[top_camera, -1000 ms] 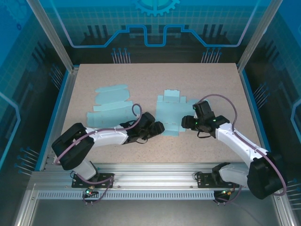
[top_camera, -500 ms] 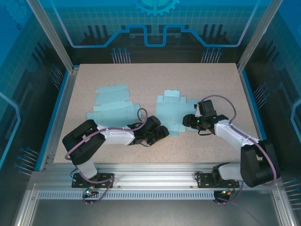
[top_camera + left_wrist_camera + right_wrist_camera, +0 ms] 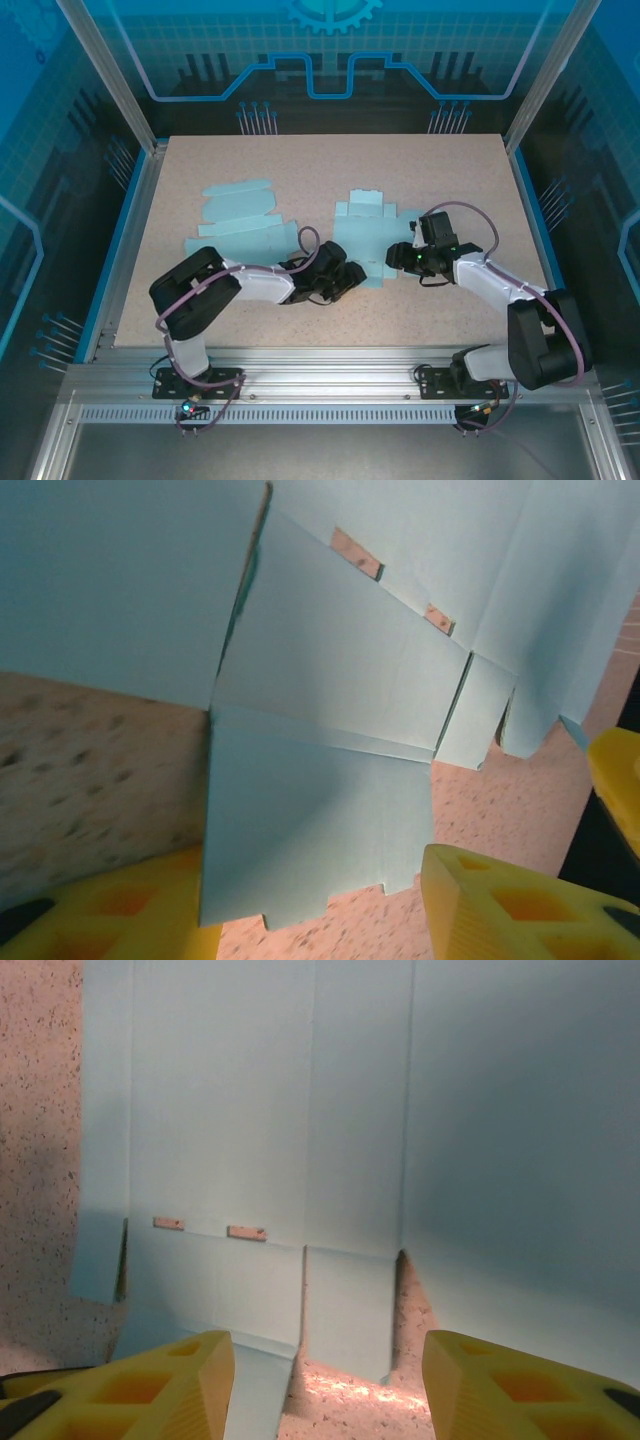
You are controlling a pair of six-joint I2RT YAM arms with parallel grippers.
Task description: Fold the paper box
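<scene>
Left hand at the paper box's 7 o'clock corner, right hand at 3 o'clock: I'm closing the left and holding the right part open, each straddling a flap, presumably to raise it.

The pale blue paper box is lying unfolded and mostly flat around the middle of the table, creases, slots and tabs showing, its near-left flap looking slightly bent at the crease.

Overhead looks down; both wrist cameras (very close) share the paper box.
</scene>
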